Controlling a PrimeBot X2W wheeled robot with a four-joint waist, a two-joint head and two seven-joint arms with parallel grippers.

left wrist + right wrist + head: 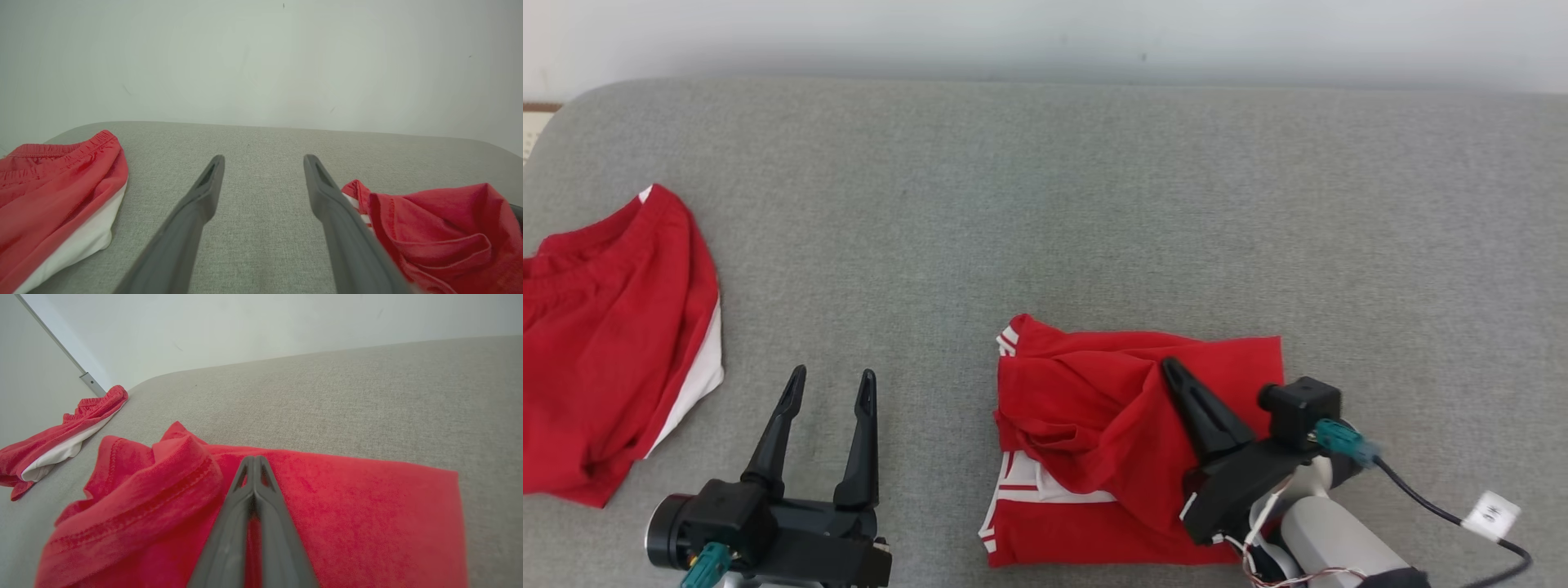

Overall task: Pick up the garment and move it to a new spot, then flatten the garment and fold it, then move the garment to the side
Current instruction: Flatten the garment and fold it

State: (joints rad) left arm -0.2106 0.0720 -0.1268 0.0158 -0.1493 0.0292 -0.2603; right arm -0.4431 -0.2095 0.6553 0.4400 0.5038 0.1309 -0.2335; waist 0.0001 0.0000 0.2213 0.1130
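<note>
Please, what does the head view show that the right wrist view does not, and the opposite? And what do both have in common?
Extra in the head view: the open left gripper, the white stripes at the red garment's left edge, and a black cable with a white tag beside the right arm.

Extra in the right wrist view: a thin grey strip running up the wall.

Shared by both: the red garment, the shut right gripper over it, the red and white shorts farther left, and the grey cushion.
</note>
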